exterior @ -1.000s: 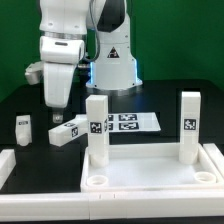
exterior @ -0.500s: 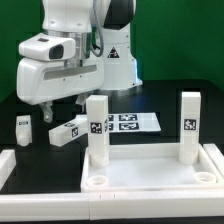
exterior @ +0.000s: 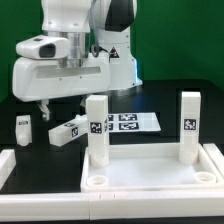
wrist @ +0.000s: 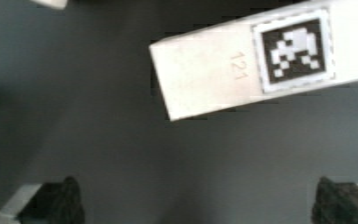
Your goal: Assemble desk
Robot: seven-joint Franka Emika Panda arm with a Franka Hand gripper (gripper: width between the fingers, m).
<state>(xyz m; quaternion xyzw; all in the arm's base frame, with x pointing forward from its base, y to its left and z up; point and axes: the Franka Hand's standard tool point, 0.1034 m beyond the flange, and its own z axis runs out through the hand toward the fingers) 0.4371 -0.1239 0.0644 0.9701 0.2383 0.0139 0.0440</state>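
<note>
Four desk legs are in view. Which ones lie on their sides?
The loose leg beside the marker board and the one at the far left; the other two stand upright on the tabletop.

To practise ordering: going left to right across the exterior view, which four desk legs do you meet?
Loose leg lying end-on → loose lying leg → first tabletop leg → second tabletop leg.

White glossy arm [exterior: 60, 72], black joints, dark fingers [wrist: 55, 200].
</note>
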